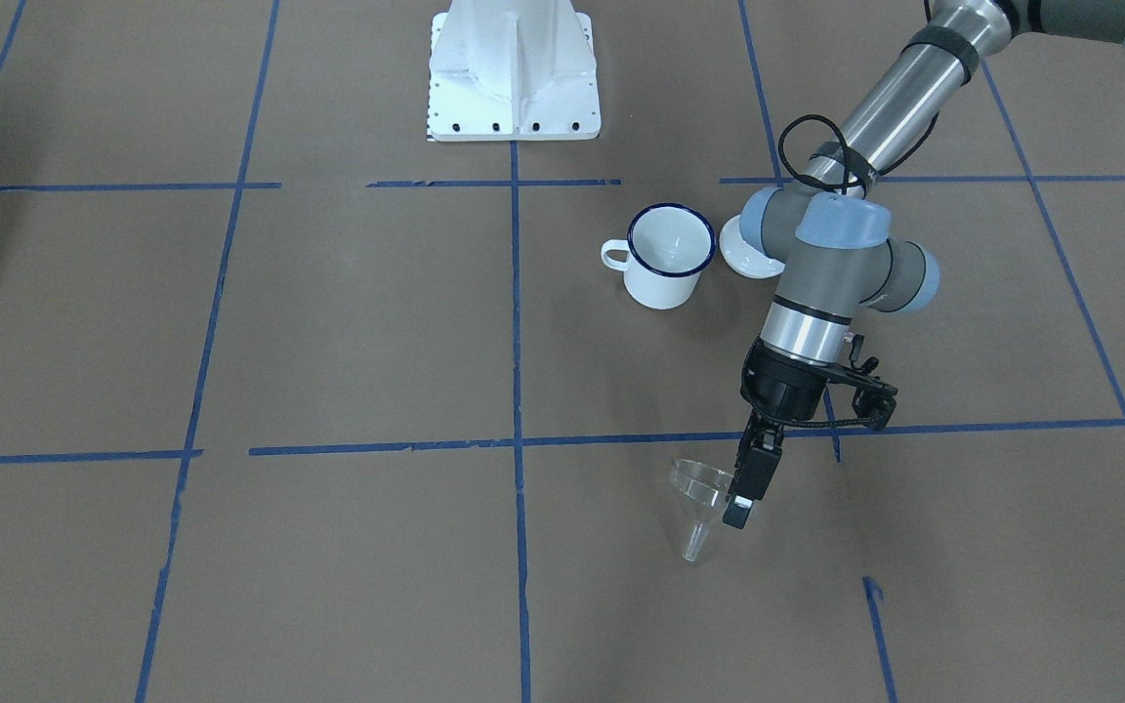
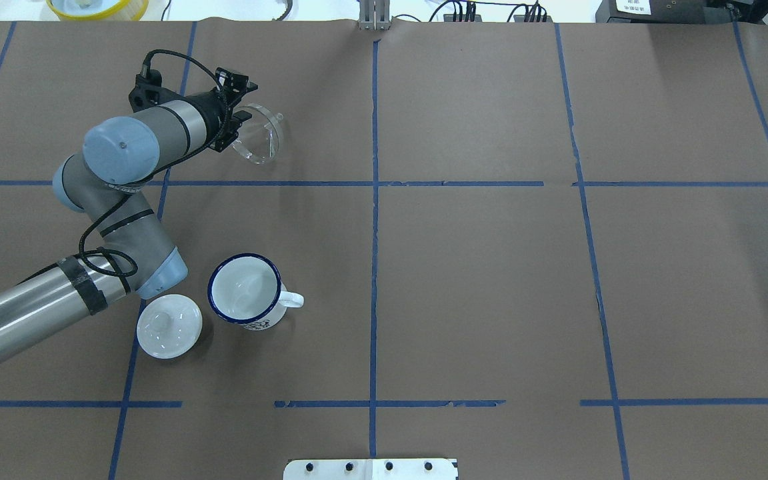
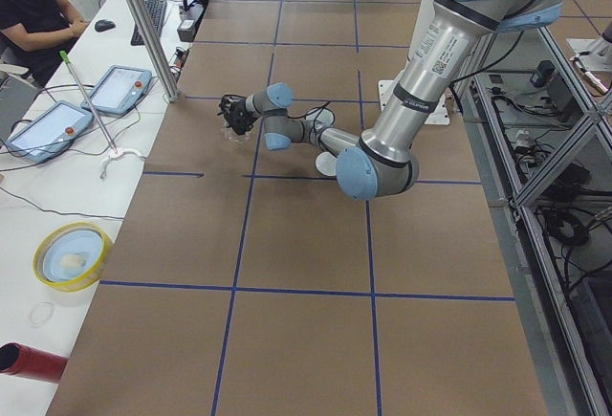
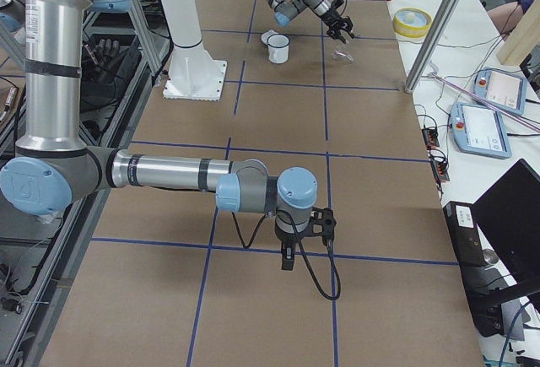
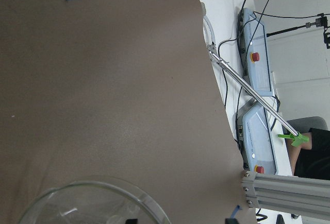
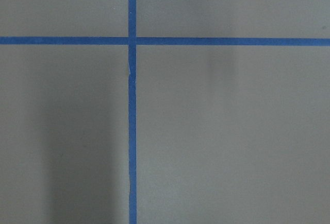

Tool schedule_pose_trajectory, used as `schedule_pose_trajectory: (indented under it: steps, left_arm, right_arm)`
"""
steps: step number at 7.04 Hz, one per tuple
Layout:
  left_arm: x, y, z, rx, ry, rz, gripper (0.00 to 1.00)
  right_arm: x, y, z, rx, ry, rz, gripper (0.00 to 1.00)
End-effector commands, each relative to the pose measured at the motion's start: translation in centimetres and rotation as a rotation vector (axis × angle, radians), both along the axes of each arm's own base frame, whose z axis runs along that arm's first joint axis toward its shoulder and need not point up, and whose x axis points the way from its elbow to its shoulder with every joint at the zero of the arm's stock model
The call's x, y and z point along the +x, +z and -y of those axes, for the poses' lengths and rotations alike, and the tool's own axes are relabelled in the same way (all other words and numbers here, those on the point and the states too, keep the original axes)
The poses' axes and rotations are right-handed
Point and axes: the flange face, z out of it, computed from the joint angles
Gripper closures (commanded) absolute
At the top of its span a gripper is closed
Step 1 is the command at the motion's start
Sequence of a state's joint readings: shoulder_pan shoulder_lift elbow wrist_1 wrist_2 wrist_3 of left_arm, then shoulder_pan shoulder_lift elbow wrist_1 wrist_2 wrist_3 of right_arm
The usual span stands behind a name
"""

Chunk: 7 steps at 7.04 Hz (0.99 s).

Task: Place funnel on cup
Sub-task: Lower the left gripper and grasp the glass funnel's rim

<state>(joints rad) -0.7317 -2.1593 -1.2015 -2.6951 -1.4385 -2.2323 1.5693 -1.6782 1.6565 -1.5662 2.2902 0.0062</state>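
The clear funnel [image 1: 702,485] lies on its side on the brown table cover, not yet held by its rim. My left gripper [image 1: 738,508] is closing on that rim; it also shows in the overhead view [image 2: 241,128] next to the funnel [image 2: 261,133]. The funnel's rim fills the bottom of the left wrist view [image 5: 93,203]. The white mug with a dark blue rim [image 1: 665,256] stands upright and empty, apart from the funnel, nearer the robot base [image 2: 245,292]. My right gripper [image 4: 287,257] shows only in the right side view, so I cannot tell its state.
A white round knobbed lid [image 2: 169,327] lies right beside the mug, under my left forearm. The robot's white base plate [image 1: 514,107] sits at the middle of the table's edge. Blue tape lines cross the cover. Tablets and a metal post stand beyond the far edge [image 5: 258,80].
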Motion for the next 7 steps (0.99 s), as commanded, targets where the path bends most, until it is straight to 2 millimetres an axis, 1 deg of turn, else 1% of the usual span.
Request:
schedule_pose_trajectory:
  steps: [1, 2, 5, 6, 7]
  left_arm:
    - [0.1, -0.1, 0.1, 0.001, 0.0, -0.001, 0.71]
    - [0.1, -0.1, 0.1, 0.001, 0.001, -0.001, 1.0]
    - [0.2, -0.3, 0.1, 0.005, 0.003, 0.001, 1.0]
    - [-0.6, -1.0, 0.4, 0.016, -0.005, -0.005, 1.0]
    - [-3.6, -4.6, 1.0, 0.07, -0.03, -0.033, 1.0]
  right_arm:
    - [0.0, 0.0, 0.0, 0.0, 0.0, 0.0, 0.0]
    - [0.0, 0.0, 0.0, 0.0, 0.0, 0.0, 0.0]
    - [0.0, 0.0, 0.0, 0.0, 0.0, 0.0, 0.0]
    - [0.0, 0.0, 0.0, 0.0, 0.0, 0.0, 0.0]
    - [0.0, 0.1, 0.0, -0.001, 0.0, 0.0, 0.0]
